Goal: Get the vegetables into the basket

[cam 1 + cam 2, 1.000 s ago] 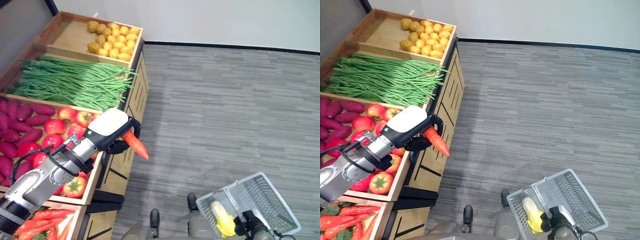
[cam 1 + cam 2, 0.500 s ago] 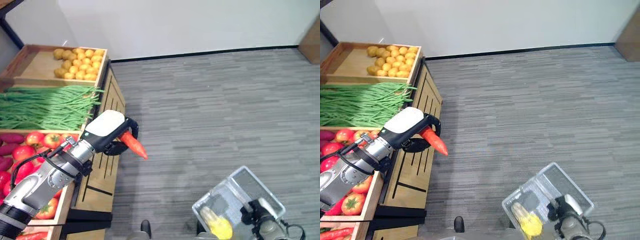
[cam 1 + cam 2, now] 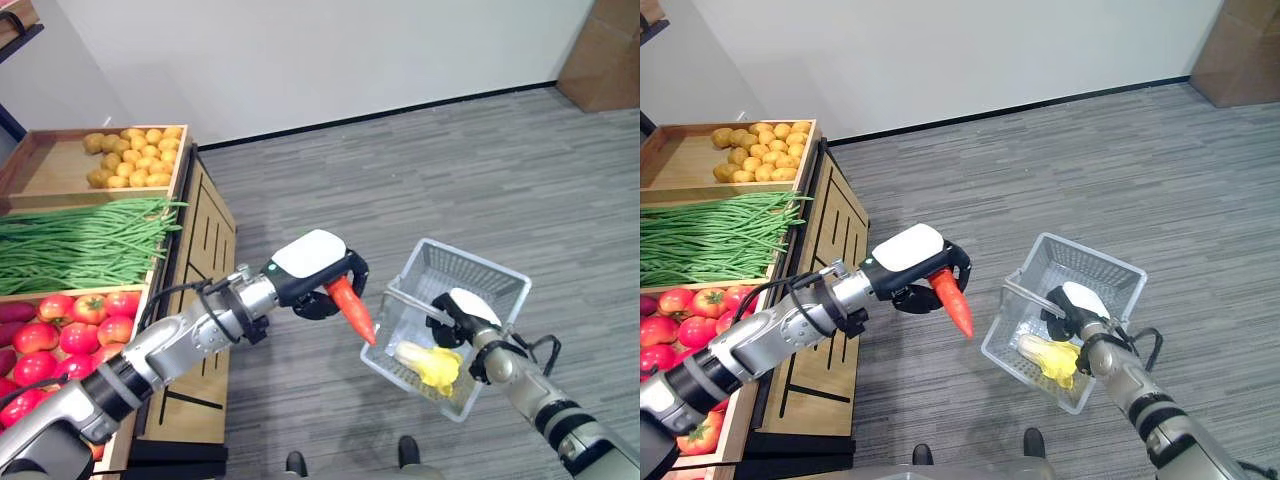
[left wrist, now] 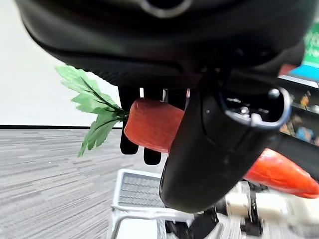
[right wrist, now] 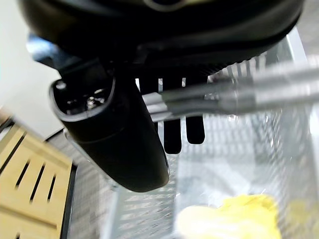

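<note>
My left hand point(image 3: 312, 272) is shut on an orange carrot point(image 3: 350, 309), its tip pointing down at the near left rim of the wire basket point(image 3: 498, 282). In the left wrist view the carrot point(image 4: 154, 125) with its green leaves lies across the curled fingers point(image 4: 128, 144), above the basket point(image 4: 137, 191). My right hand point(image 3: 462, 312) is shut on the basket's handle point(image 5: 239, 87) and holds the basket in the air. A yellow Chinese cabbage point(image 3: 428, 362) lies inside the basket, seen too as the cabbage point(image 5: 229, 221) in the right wrist view.
A wooden produce stand point(image 3: 205, 250) at the left holds potatoes point(image 3: 132, 155), green beans point(image 3: 80, 245) and tomatoes point(image 3: 85, 322). Grey carpet point(image 3: 420, 180) stretches to a white wall. A brown cardboard box point(image 3: 600, 50) stands at the far right.
The camera has swung right, away from the stand. My left hand carried the carrot right to the basket's rim, and my right hand raised the basket up toward it.
</note>
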`<state>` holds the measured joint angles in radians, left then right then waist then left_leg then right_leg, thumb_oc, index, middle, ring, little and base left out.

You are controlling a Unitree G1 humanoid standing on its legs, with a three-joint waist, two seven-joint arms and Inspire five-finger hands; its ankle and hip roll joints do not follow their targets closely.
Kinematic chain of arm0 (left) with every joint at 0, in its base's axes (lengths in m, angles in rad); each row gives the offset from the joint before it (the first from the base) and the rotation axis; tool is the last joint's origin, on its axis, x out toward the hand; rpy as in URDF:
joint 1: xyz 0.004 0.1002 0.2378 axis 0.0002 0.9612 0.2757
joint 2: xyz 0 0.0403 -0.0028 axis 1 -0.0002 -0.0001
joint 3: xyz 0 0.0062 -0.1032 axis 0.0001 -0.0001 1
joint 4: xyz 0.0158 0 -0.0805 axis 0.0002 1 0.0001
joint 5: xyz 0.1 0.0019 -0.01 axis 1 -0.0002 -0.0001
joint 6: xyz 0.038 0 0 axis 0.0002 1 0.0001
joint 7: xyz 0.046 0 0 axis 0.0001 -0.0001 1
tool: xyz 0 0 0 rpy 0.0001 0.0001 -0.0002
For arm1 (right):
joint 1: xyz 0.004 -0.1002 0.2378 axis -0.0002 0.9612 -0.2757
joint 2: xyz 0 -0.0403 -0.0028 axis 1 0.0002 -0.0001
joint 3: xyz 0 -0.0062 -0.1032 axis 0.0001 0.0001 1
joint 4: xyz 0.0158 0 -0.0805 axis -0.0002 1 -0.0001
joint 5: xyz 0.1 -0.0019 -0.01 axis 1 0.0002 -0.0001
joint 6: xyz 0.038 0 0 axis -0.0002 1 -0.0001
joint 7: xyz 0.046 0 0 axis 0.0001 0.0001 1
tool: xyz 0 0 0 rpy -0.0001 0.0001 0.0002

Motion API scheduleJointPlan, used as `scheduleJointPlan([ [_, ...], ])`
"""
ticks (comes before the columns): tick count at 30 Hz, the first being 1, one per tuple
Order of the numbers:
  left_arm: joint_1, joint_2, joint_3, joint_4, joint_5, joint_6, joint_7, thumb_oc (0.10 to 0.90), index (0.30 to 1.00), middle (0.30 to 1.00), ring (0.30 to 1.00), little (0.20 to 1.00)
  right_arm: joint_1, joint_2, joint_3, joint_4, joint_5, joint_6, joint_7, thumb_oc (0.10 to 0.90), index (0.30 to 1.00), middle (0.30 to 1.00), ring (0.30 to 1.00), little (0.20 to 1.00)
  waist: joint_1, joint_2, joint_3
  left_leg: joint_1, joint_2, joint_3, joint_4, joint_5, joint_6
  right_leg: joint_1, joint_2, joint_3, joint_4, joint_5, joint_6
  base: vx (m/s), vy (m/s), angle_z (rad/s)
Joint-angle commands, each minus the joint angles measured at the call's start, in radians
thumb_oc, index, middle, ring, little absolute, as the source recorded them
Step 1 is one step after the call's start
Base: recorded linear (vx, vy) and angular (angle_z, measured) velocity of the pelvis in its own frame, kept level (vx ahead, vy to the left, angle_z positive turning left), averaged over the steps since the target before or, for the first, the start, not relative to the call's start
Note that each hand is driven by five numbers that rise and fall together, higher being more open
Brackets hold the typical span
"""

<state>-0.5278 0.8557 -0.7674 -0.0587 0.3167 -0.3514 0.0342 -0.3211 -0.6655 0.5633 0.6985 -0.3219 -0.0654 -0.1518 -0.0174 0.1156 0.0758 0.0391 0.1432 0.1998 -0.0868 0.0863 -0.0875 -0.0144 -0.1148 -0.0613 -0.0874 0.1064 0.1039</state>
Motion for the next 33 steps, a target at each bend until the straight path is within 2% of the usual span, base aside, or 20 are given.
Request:
scheduleJointPlan([
  [1, -0.112, -0.007, 0.024, 0.022, -0.001, -0.030, 0.028, 0.400, 0.300, 0.300, 0.300, 0.300, -0.198, 0.002, -0.017, -0.038, -0.025, -0.073, -0.061, 0.400, 0.300, 0.300, 0.300, 0.300, 0.001, -0.084, -0.048, -0.019, -0.007, -0.050, 0.000, -0.012, -0.026, 0.028, -0.038, -0.052, 0.000, -0.044, 0.064, 0.03, -0.016, 0.00],
  [10, -0.132, -0.148, -0.075, 0.122, 0.002, -0.010, -0.007, 0.400, 0.300, 0.300, 0.300, 0.300, -0.332, 0.106, 0.017, -0.015, 0.035, -0.047, -0.069, 0.400, 0.300, 0.300, 0.300, 0.300, -0.001, -0.086, -0.062, -0.006, -0.008, -0.045, 0.000, -0.024, -0.024, 0.035, -0.039, -0.043, 0.000, -0.044, 0.061, 0.00, 0.000, 0.00],
  [13, -0.131, -0.185, -0.095, 0.161, 0.017, -0.001, -0.010, 0.400, 0.300, 0.300, 0.300, 0.300, -0.356, 0.139, 0.021, -0.037, 0.057, -0.045, -0.072, 0.400, 0.300, 0.300, 0.300, 0.300, -0.003, -0.088, -0.064, -0.003, -0.008, -0.041, 0.000, -0.026, -0.022, 0.034, -0.038, -0.038, 0.000, -0.043, 0.060, 0.00, 0.000, 0.00],
  [17, -0.114, -0.248, -0.108, 0.271, 0.083, 0.028, 0.002, 0.400, 0.300, 0.300, 0.300, 0.300, -0.375, 0.202, 0.014, -0.130, 0.150, -0.052, -0.065, 0.400, 0.300, 0.300, 0.300, 0.300, -0.013, -0.090, -0.066, 0.001, -0.008, -0.029, 0.000, -0.031, -0.021, 0.028, -0.037, -0.024, 0.000, -0.041, 0.060, 0.00, 0.004, -0.05],
  [18, -0.070, -0.273, -0.073, 0.377, 0.164, 0.071, 0.036, 0.400, 0.300, 0.300, 0.300, 0.300, -0.346, 0.223, 0.003, -0.244, 0.216, -0.063, -0.046, 0.400, 0.300, 0.300, 0.300, 0.300, -0.019, -0.093, -0.069, 0.005, -0.005, -0.020, 0.000, -0.032, -0.022, 0.025, -0.033, -0.014, 0.000, -0.039, 0.059, 0.01, -0.007, -0.11],
  [21, -0.043, -0.283, -0.044, 0.439, 0.221, 0.097, 0.057, 0.400, 0.300, 0.300, 0.300, 0.300, -0.324, 0.223, 0.000, -0.305, 0.234, -0.067, -0.031, 0.400, 0.300, 0.300, 0.300, 0.300, -0.020, -0.096, -0.071, 0.008, -0.003, -0.014, 0.000, -0.032, -0.022, 0.026, -0.030, -0.009, 0.000, -0.040, 0.058, 0.00, -0.008, -0.17],
  [33, 0.041, -0.308, 0.081, 0.594, 0.355, 0.196, 0.116, 0.400, 0.300, 0.300, 0.300, 0.300, -0.253, 0.207, -0.003, -0.503, 0.316, -0.060, 0.030, 0.400, 0.300, 0.300, 0.300, 0.300, -0.022, -0.102, -0.074, 0.012, 0.007, -0.006, 0.000, -0.028, -0.028, 0.028, -0.024, -0.008, 0.000, -0.040, 0.054, 0.00, -0.001, -0.01],
])
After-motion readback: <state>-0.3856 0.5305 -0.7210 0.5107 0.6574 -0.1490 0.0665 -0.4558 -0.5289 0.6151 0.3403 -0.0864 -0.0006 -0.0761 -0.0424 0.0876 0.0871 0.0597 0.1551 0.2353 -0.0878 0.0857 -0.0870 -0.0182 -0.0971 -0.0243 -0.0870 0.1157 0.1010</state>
